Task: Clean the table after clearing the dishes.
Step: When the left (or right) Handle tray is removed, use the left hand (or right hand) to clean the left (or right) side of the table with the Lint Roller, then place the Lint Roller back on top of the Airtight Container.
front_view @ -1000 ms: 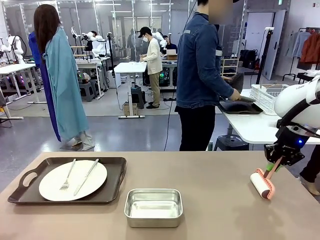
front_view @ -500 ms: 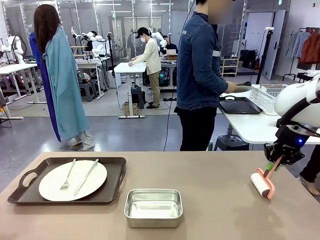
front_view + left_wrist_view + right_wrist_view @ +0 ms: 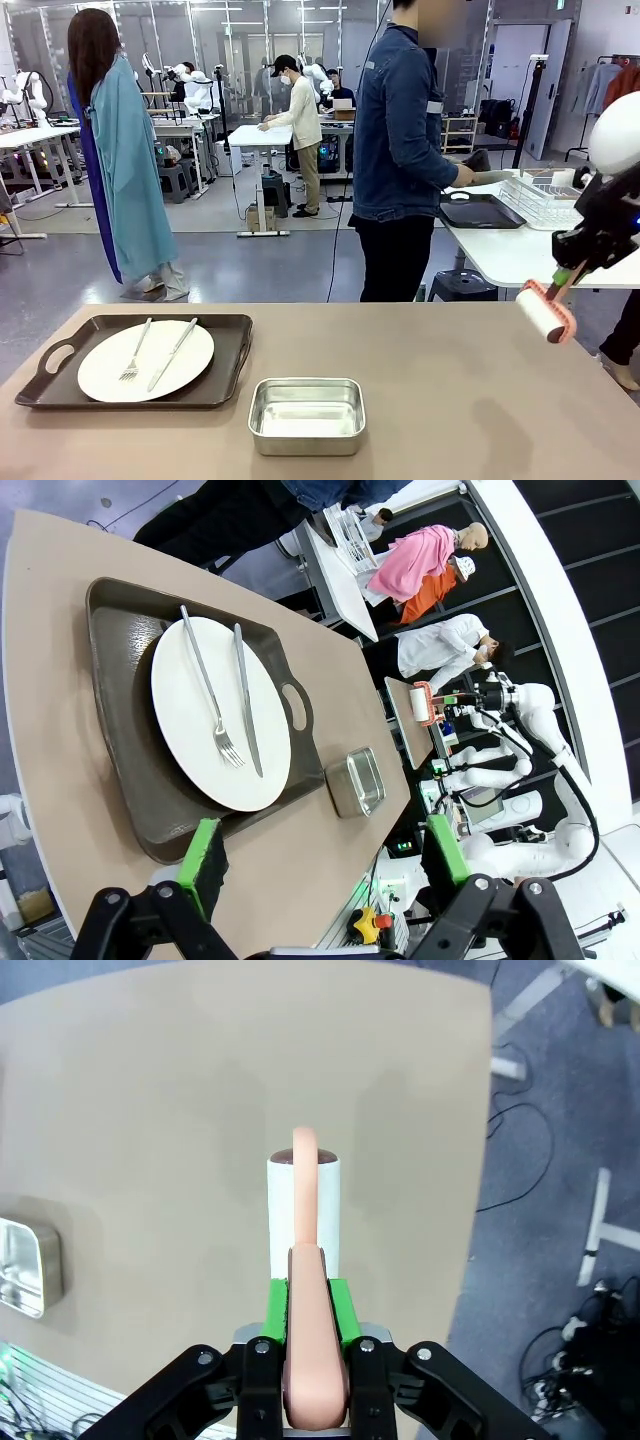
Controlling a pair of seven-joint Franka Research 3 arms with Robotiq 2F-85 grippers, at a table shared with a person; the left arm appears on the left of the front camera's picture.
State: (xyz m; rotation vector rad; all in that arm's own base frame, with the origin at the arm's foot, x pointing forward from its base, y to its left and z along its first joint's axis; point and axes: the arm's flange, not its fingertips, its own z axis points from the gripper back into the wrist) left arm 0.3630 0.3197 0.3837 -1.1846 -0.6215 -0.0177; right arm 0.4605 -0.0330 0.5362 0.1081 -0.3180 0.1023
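On the tan table (image 3: 430,370), at the left, a dark brown handled tray (image 3: 60,385) carries a white plate (image 3: 100,365) with a fork (image 3: 133,355) and a knife (image 3: 172,354). My right gripper (image 3: 565,272) hangs over the table's right edge, shut on the pink handle of a lint roller (image 3: 545,312) whose white roll is lifted off the surface. In the right wrist view, the gripper (image 3: 308,1310) clamps the handle, and the roll (image 3: 305,1210) points away over the table (image 3: 150,1110). My left gripper (image 3: 325,855) is open, raised off to the side of the tray (image 3: 120,770) and plate (image 3: 190,695).
A small steel pan (image 3: 306,414) sits near the front middle of the table. A person in a denim jacket (image 3: 400,130) stands at the far side, turned to a white side table (image 3: 500,255) that holds another dark tray (image 3: 480,212) and a white rack (image 3: 545,195).
My right gripper has risen and shifted right, lifting the lint roller off the tabletop. The person has set the dark tray down on the white side table.
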